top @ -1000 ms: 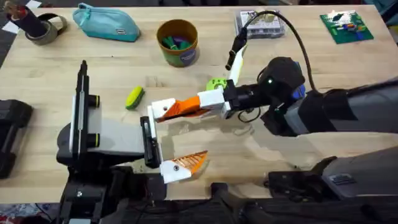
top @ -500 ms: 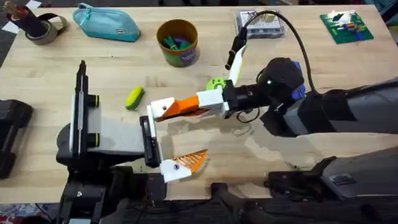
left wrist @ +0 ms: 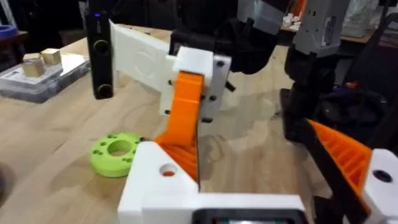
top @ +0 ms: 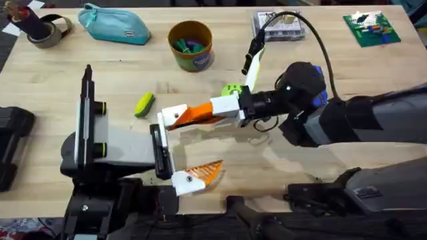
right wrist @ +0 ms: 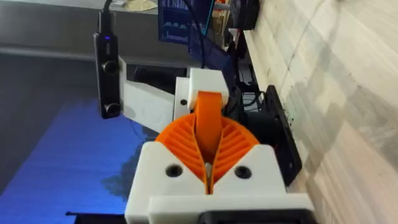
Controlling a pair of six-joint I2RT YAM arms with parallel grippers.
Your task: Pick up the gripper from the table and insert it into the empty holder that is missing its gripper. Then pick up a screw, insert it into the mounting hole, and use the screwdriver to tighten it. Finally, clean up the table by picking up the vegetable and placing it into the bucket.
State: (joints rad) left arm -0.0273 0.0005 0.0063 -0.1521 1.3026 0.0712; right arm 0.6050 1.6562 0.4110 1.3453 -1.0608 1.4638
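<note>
Wooden counter (top: 280, 167) | right tool (top: 193, 115) clamped on the gripper (top: 175, 116), long axis pointing toward holder (top: 127, 148), just ahead.

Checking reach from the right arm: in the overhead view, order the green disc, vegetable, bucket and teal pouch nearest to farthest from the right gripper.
Right gripper, jaws shut on the gripper.
1. Vegetable, just beyond toward the table's left.
2. Green disc, back along the arm, behind the wrist.
3. Bucket, toward the far edge.
4. Teal pouch, far left corner.
Vegetable and disc are close to call.
</note>
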